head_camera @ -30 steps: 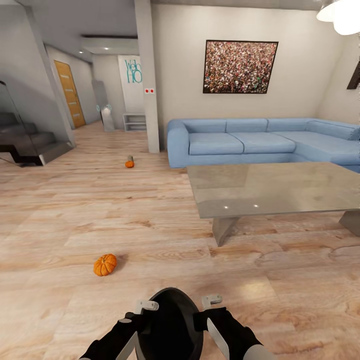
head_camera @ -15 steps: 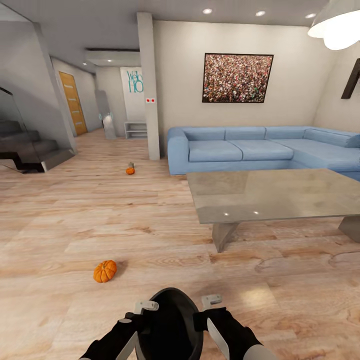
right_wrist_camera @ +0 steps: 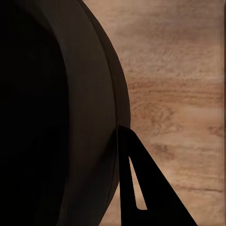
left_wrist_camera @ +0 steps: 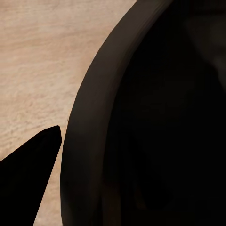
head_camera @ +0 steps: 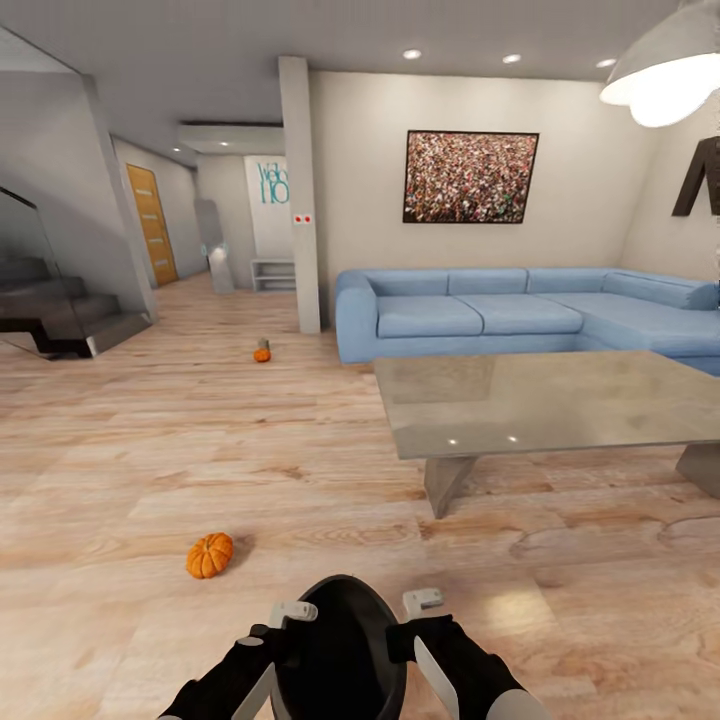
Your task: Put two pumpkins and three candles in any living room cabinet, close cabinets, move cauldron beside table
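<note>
Between my left gripper (head_camera: pixel 292 610) and right gripper (head_camera: pixel 424 600) sits the black cauldron (head_camera: pixel 338 650), each clamped on its rim. It looks rigid, bulky and probably heavy, so two-handed rim grips suit it.

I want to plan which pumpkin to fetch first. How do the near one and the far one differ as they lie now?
The near pumpkin lies alone on open floor, close ahead to the robot's left; the far pumpkin sits near the pillar and sofa. The near one looks tipped on its side; the far one's pose is too small to tell. A small grey thing stands right behind the far one, none by the near one. Both are orange and rest on the wood floor.
</note>
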